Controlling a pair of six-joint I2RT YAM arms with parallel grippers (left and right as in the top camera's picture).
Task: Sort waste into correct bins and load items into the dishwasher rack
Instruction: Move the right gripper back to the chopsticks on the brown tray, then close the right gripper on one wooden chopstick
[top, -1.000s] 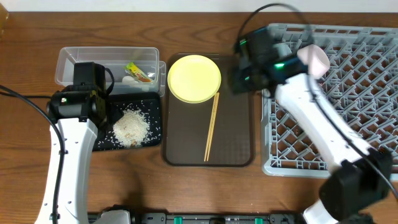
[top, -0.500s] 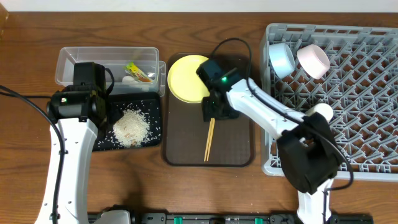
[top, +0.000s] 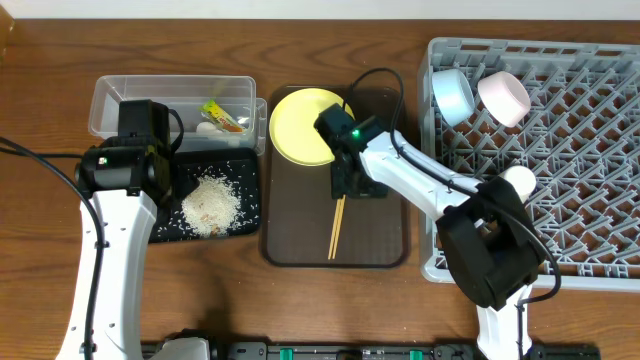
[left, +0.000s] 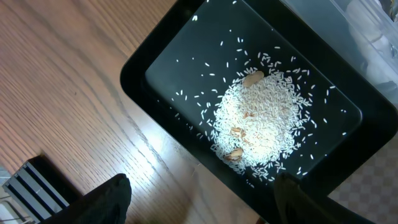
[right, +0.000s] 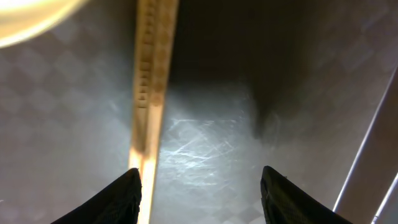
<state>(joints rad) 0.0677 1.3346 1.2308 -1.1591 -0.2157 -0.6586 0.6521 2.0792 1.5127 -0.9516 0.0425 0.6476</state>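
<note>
Robot arm poised over chopsticks: the right gripper (top: 345, 186) hangs low over the dark brown serving tray (top: 375, 235). Its jaws are parted and hold nothing, and it sits above the upper end of the chopsticks (top: 335, 228).

The chopsticks are a thin pair of pale wood, lying side by side and touching. They run from just beside the lower rim of the yellow plate (top: 298, 125) toward the tray's near edge, slanting slightly to the left arm's side. In the right wrist's view, the pair shows a short band of fine ridges. It passes just inside one finger (right: 127, 193), while the other stands well apart across bare tray. Whether the fingertips touch the tray cannot be told.

The plate, round and plain, lies at the tray's far end, partly under the right arm. To the right stands the light-grey dishwasher rack (top: 560, 215). A light blue bowl (top: 453, 95) and a pink bowl (top: 503, 97) are tipped on their sides in its far corner, and a small pale cup (top: 517, 180) sits nearer, beside the arm.

On the left, the clear tub (top: 130, 98) holds the yellow-green wrapper (top: 225, 115) and a white scrap (top: 205, 127). Just in front of it, the black tray (top: 245, 175) carries a heap of rice (top: 210, 205) with loose grains scattered round it. The left gripper (left: 202, 183) hangs over that tray's left edge, jaws spread wide and empty.
</note>
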